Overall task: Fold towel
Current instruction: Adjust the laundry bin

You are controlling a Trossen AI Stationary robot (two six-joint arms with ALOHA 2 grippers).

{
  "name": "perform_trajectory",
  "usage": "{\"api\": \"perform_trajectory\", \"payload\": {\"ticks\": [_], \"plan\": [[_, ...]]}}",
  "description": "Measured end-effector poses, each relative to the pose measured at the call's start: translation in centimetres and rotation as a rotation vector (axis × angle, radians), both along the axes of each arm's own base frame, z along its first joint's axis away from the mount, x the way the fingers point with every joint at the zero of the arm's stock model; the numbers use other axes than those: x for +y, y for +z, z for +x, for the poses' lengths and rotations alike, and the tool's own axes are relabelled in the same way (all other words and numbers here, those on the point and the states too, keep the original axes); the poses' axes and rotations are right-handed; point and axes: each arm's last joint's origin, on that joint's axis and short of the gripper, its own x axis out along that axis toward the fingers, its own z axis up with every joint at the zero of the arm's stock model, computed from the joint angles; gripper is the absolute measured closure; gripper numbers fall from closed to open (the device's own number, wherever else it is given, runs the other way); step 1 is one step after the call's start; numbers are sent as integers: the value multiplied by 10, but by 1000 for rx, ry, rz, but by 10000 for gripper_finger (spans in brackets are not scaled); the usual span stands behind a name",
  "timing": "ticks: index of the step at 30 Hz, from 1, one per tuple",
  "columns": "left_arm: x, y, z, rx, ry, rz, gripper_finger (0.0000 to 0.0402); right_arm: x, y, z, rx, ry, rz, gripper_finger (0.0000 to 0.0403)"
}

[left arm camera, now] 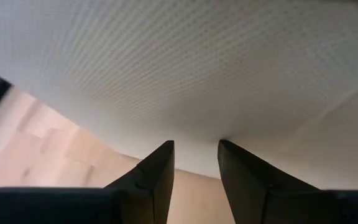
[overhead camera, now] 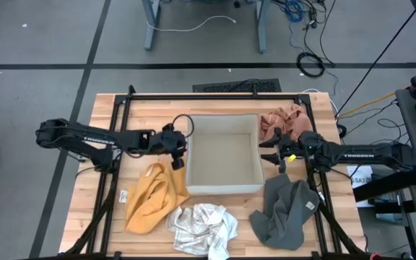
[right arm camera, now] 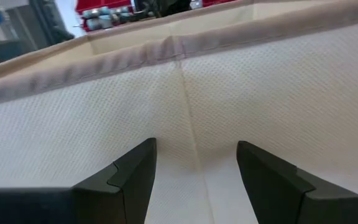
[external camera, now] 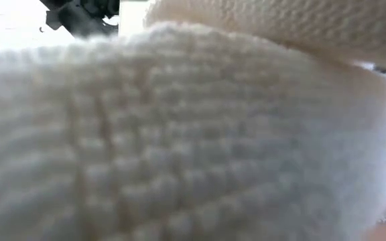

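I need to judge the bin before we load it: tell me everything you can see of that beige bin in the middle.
The bin is a square, open-topped box of soft beige woven fabric with stitched seams and a hemmed rim. It stands upright at the middle of the wooden table and looks empty. The left claw and right claw, both open, face its opposite side walls. The yellow towel lies against its near left corner.

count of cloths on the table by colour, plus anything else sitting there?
Mustard-yellow crumpled towel: 1
White-and-grey patterned crumpled cloth: 1
Dark grey crumpled towel: 1
Peach-pink crumpled cloth: 1
Beige square fabric bin: 1
Total: 5 (4 cloths, 1 bin)
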Motion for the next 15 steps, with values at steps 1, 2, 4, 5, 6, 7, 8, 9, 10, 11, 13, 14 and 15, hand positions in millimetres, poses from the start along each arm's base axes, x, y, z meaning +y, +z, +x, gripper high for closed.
{"api": "perform_trajectory", "payload": {"ticks": [1,2,4,5,6,7,8,9,10,11,13,14,15], "plan": [[3,0,0,1,10,3,268,-1,0,1,-2,-14,-5,190],[7,0,-1,2,20,7,268,-2,0,2,-2,-31,-11,190],[14,0,-2,5,39,15,268,-3,-2,5,6,-79,-28,190],[17,0,-2,6,48,19,268,-5,-3,5,14,-112,-36,190],[20,0,-2,5,60,20,268,-6,-4,6,27,-146,-45,190],[23,1,-3,2,70,21,268,-7,-5,7,43,-175,-54,190],[25,1,-3,0,81,21,268,-8,-6,7,57,-204,-63,190],[28,1,-3,0,91,22,268,-9,-7,8,70,-230,-68,190],[30,1,-4,-2,99,22,268,-10,-8,8,78,-252,-71,190],[31,1,-4,-3,106,23,268,-10,-9,8,83,-269,-74,190],[33,1,-4,-3,117,27,268,-10,-8,8,83,-275,-79,190],[33,2,-5,-5,122,31,268,-10,-8,7,78,-272,-80,190],[32,3,-6,-8,131,40,268,-10,-7,7,71,-271,-80,190]]}}
